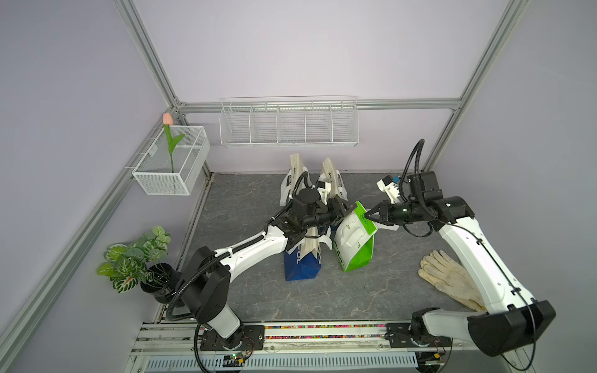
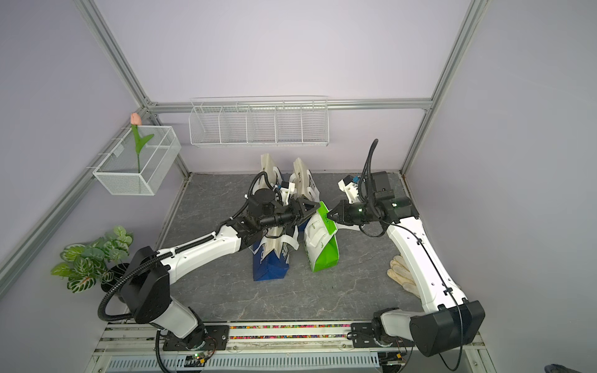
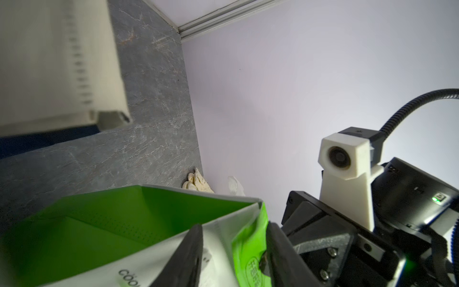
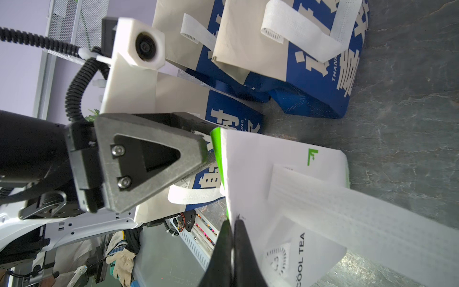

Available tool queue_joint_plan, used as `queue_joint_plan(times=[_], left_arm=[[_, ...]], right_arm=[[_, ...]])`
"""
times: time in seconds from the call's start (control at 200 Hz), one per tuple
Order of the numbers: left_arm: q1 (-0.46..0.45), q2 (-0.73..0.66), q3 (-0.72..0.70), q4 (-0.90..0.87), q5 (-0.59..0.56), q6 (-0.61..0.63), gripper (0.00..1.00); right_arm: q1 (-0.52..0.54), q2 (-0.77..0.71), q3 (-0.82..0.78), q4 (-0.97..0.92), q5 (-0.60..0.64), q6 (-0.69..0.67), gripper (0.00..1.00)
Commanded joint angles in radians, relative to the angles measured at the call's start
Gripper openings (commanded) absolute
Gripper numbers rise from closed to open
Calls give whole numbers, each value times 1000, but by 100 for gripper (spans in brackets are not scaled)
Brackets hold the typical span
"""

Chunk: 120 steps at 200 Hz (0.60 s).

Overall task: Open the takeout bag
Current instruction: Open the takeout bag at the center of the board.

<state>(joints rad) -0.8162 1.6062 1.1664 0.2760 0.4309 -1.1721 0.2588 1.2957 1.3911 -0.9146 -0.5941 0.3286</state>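
Grey marbled table [image 1: 323,300] across the lower frame. Dead centre, leaning: green-and-white takeout bag [image 1: 355,248], mouth partly agape, blue bag [image 1: 302,266] just to its left. Up at the rim, left hand [image 1: 350,210] part spread astride one edge, grip unclear; right hand [image 1: 367,215] pressed together, pinching the rim's other side.

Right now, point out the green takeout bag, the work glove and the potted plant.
green takeout bag [image 1: 360,256]: top view, side panel.
work glove [image 1: 449,274]: top view, palm.
potted plant [image 1: 129,260]: top view, leaves.
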Motion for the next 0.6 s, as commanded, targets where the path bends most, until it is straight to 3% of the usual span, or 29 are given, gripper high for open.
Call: queue_joint_plan(times=[0.0,0.365,0.595], left_arm=[[3,-7,5,54,-1,-18,43],[1,12,-7,103,20,-41,32],[-25,22,-17,114,40,-45,31]], right_arm=[[14,-36,-12,62,-61,-1,7],[23,-24,-8,63,-50,3,7],[23,-22,-4,65,-45,6,7]])
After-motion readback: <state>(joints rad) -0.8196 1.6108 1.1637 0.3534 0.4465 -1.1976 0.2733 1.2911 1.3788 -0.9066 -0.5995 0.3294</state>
